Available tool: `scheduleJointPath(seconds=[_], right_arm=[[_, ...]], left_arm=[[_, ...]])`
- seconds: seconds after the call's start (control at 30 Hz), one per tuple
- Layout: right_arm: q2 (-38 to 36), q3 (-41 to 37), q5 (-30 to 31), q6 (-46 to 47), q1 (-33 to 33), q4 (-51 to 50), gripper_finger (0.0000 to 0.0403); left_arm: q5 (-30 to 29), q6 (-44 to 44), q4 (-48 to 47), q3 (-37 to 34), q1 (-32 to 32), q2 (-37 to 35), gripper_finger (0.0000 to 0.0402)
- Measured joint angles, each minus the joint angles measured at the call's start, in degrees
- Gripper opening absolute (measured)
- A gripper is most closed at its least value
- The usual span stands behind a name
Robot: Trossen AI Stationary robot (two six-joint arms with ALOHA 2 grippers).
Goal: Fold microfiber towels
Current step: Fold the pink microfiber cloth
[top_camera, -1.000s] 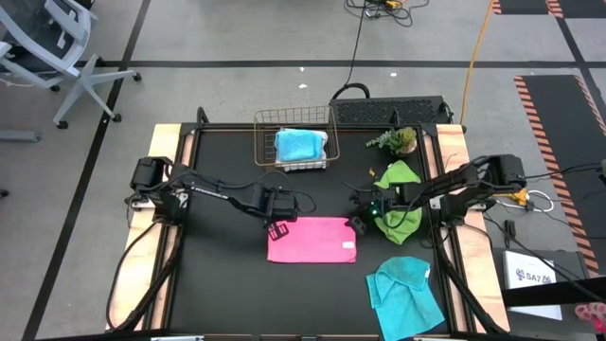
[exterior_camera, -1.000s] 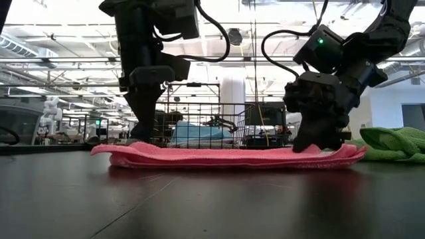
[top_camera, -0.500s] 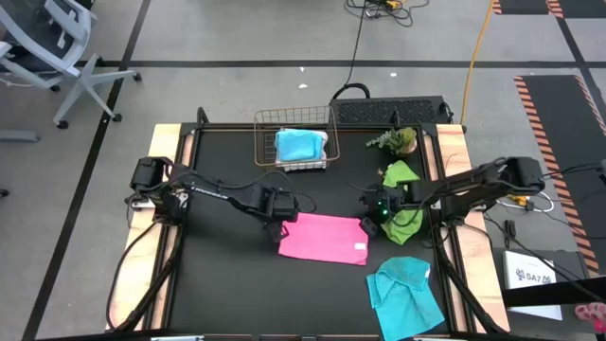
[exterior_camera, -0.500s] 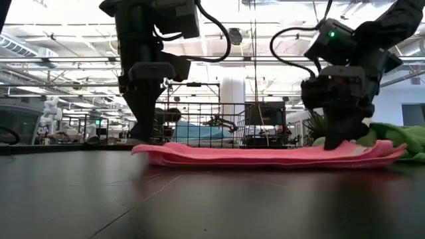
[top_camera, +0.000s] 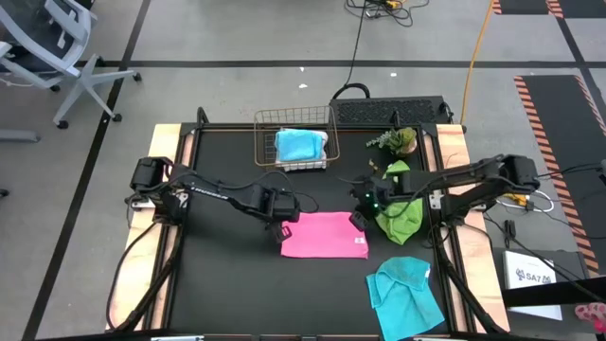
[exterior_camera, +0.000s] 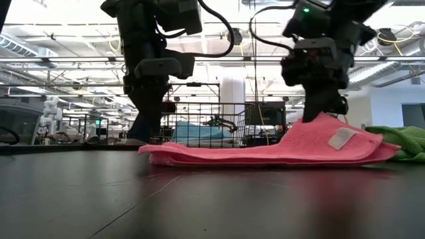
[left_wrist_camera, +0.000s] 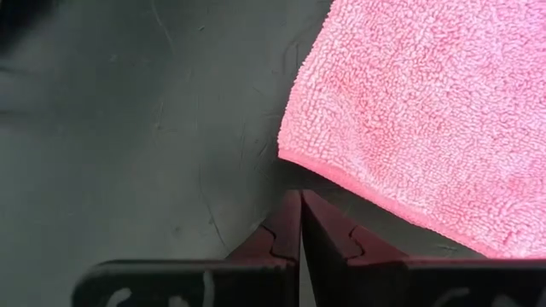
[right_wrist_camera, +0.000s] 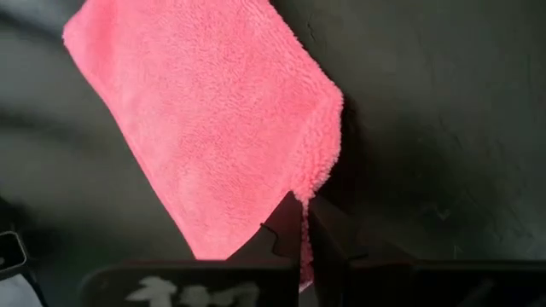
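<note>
A pink towel (top_camera: 324, 235) lies folded on the black table (top_camera: 227, 284); its right far corner is raised. My right gripper (top_camera: 361, 214) is shut on that corner, seen in the low view as a peak (exterior_camera: 321, 123). My left gripper (top_camera: 280, 226) stands shut just off the towel's left edge (left_wrist_camera: 294, 162), pointing down, with nothing between its fingers. A lime green towel (top_camera: 401, 214) lies crumpled at the right. A cyan towel (top_camera: 405, 294) lies near the front right, and another cyan towel (top_camera: 296, 144) sits in the wire basket (top_camera: 265, 128). My right gripper pinches the pink towel's edge next to its right far corner (right_wrist_camera: 317, 183) between its two fingers, slanting down from the table's right side. That end is lifted off the table and slopes down to the left. The rest of the towel (exterior_camera: 219, 154), up to its left end, lies flat on the table.
A small green plant (top_camera: 398, 140) stands at the back right, behind the green towel. The wire basket stands at the back centre. The table's left half and near middle are bare black surface. An office chair (top_camera: 47, 47) stands on the floor beyond the table.
My right gripper dragged the pink towel's right end a little toward the table's right edge, so the whole towel slid away from my left gripper. It then rose with the right far corner, which now stands lifted while the left part stays flat.
</note>
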Motion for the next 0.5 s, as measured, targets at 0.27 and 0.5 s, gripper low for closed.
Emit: scheduleJointPath(seconds=[0.27, 0.5], right_arm=[[10.41, 13.57, -0.02, -3.19, 0.0, -5.63, 0.0], [16.22, 22.89, -0.15, -4.37, 0.0, -5.03, 0.0]], left_arm=[[-0.01, 0.55, -0.49, 0.0, 0.0, 0.0, 0.0017], [-1.16, 1.34, -5.26, 0.0, -0.71, -0.82, 0.0003]])
